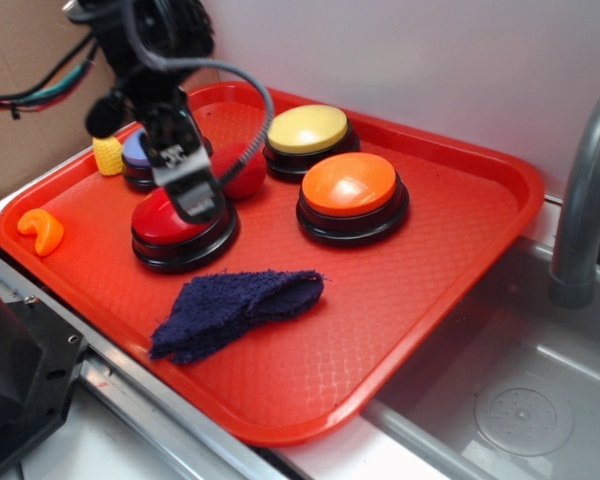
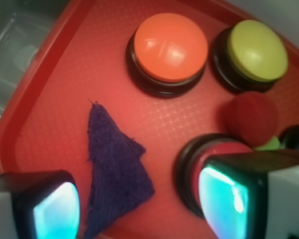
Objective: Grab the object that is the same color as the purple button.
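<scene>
A WidowX arm's black gripper [image 1: 185, 180] hangs over the glossy red domed push button [image 1: 180, 225] at the left of a textured red plastic tray [image 1: 460, 215]; in the wrist view its two fingers stand spread wide, pinching nothing, one pad at lower left and the other at lower right; the small dark navy-purple terry cloth rag [image 1: 235, 310] lies crumpled and folded on the tray's near side, at lower centre of the exterior frame, apart from every button; in the wrist view the rag [image 2: 114, 169] sits between the fingers but nearer the left one, its narrow tip pointing toward the upper part of the frame; the pale lavender-purple domed button [image 1: 138, 152], mostly hidden behind the arm at upper left, sets the colour to match; the rag looks light, limp and fuzzy, likely to bunch rather than slip, so a pinch across its thicker folded middle seems the surest hold; the gripper appears to need a shift toward the frame's lower centre and a descent first.
</scene>
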`<state>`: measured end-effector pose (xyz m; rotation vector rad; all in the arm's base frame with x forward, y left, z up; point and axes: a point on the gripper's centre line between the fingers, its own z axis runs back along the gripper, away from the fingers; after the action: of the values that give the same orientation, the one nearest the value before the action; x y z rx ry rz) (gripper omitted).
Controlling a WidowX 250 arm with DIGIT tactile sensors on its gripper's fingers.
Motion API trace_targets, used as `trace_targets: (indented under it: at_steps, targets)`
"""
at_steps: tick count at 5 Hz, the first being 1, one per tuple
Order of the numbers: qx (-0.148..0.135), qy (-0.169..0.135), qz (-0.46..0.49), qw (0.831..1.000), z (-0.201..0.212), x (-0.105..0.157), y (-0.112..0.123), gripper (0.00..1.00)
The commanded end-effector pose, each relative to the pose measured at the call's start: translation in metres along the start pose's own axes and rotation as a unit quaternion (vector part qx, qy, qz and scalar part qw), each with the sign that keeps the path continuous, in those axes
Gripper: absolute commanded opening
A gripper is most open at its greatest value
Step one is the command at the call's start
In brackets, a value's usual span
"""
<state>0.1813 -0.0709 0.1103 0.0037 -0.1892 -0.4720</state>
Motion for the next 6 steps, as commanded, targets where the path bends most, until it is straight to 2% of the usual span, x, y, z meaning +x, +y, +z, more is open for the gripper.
trace_targets:
  at_steps: [1,4,5,6]
  targets:
    - [-0.009,0.027,-0.028,0.999,-0.037,0.007,-0.02,1.0]
    - [0.014,0.077,-0.044,0.996,-0.079,0.005,-0.031,1.0]
    - [0.003,0.082,-0.03,0.996,-0.085,0.004,-0.027,1.0]
    - [0.005,0.091,-0.008,0.996,-0.09,0.002,-0.025,0.53]
